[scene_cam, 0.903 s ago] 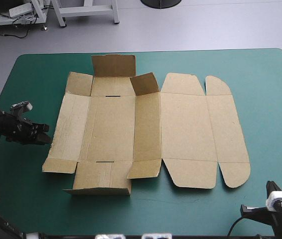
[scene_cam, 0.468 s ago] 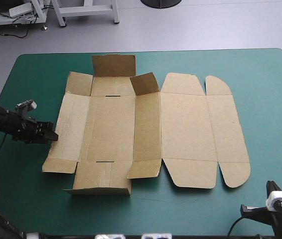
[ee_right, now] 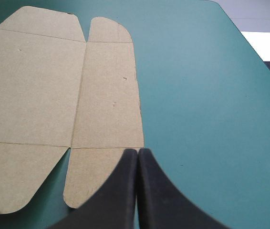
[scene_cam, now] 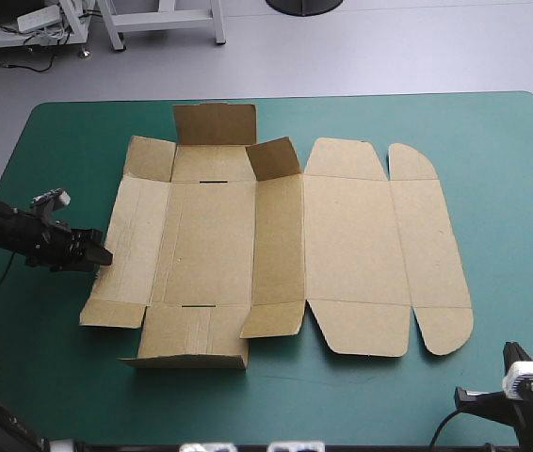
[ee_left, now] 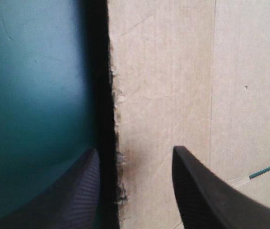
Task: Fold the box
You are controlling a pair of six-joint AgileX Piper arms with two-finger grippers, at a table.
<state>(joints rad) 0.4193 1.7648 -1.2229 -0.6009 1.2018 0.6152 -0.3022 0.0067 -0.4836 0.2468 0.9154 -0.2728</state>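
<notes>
We had the brown cardboard box (scene_cam: 276,250) lying mostly flat mid-table on the teal-green cover (scene_cam: 492,141), long axis left-right. Our left gripper (ee_left: 135,149) sat at its left edge, fingers apart, astride that edge. The right gripper (ee_right: 138,150) was pressed together, farther off.

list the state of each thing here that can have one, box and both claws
box: unfolded, right panels lying flat, small end flaps around the left part partly raised
left claw: open, astride the box's left edge
right claw: shut, holding nothing, by the box's near right corner
</notes>
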